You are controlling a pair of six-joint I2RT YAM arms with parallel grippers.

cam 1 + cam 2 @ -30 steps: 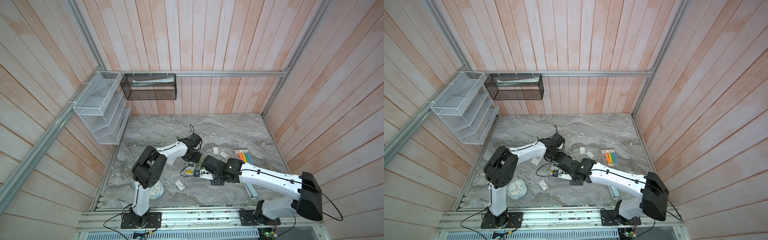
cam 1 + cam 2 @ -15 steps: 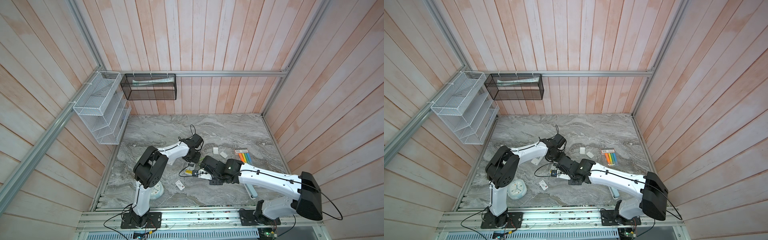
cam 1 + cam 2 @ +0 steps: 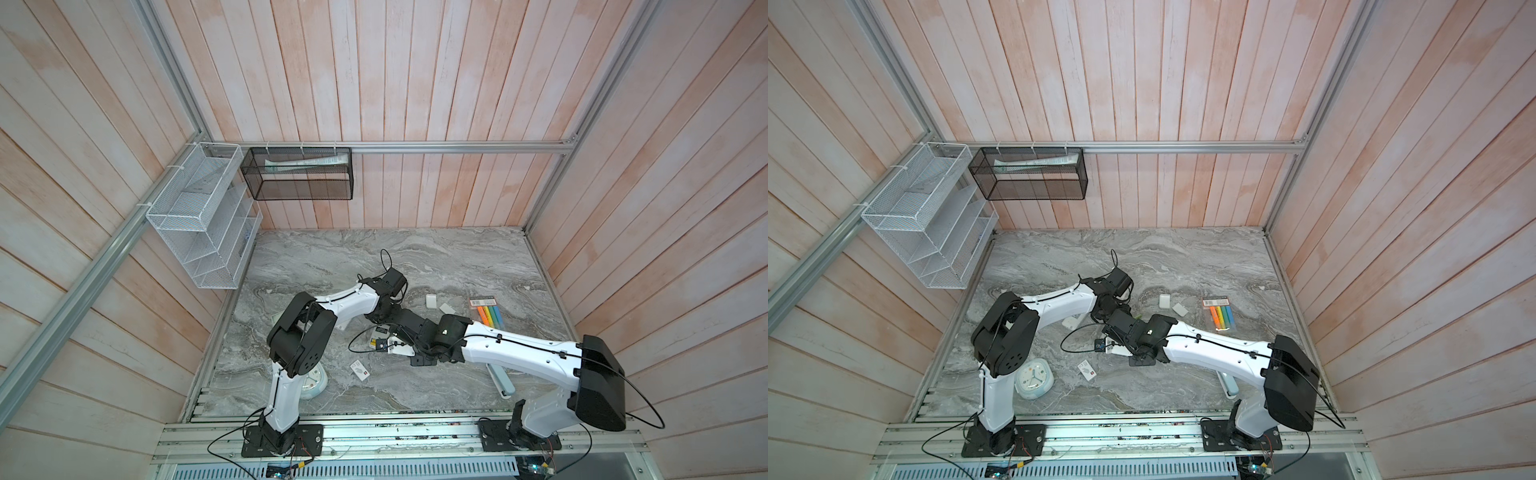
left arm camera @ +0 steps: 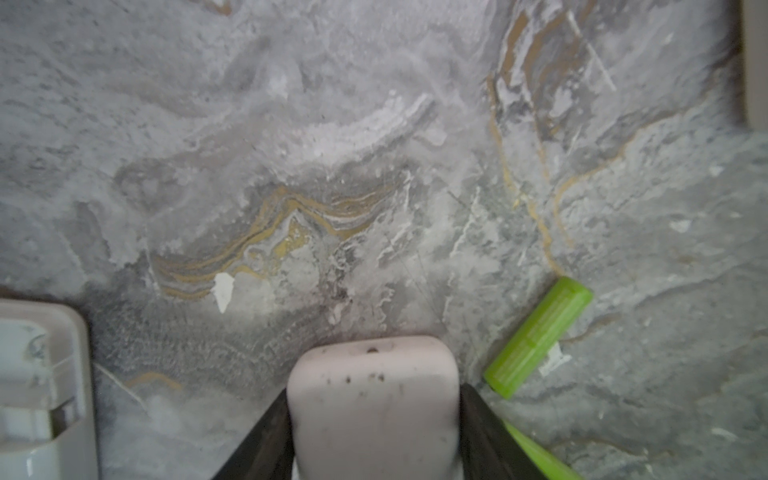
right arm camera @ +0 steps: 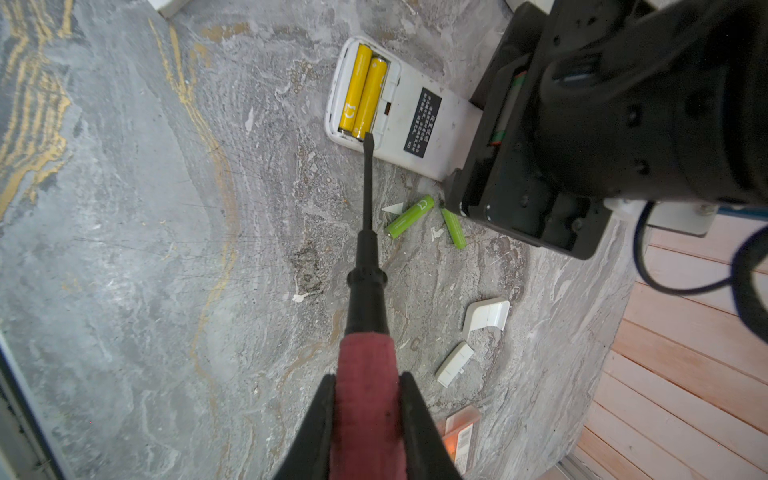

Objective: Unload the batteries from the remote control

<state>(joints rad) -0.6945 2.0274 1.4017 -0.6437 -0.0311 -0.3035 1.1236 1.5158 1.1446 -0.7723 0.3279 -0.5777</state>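
Note:
A white remote control (image 5: 415, 124) lies back up with its compartment uncovered, and two yellow batteries (image 5: 361, 93) sit in it side by side. My left gripper (image 4: 374, 399) is shut on the remote's (image 4: 374, 415) other end. My right gripper (image 5: 366, 380) is shut on the red-handled screwdriver (image 5: 365, 361). The screwdriver's tip (image 5: 367, 143) rests at the compartment's edge, against the batteries' ends. Two green batteries (image 5: 409, 216) (image 5: 454, 228) lie loose on the marble beside the remote. One of them (image 4: 538, 336) shows next to the left jaws. In both top views the arms hide the remote.
Two white battery covers (image 5: 486, 316) (image 5: 455, 363) lie near the right gripper. Another white remote (image 4: 41, 395) lies close to the left gripper. A highlighter pack (image 3: 488, 311), a light blue case (image 3: 431, 301), a round clock (image 3: 313, 380) and a small card (image 3: 359, 370) lie on the table. Wire racks (image 3: 199, 216) hang on the walls.
The right arm has crept a little to the left and toward the back with the screwdriver. The left arm has barely shifted.

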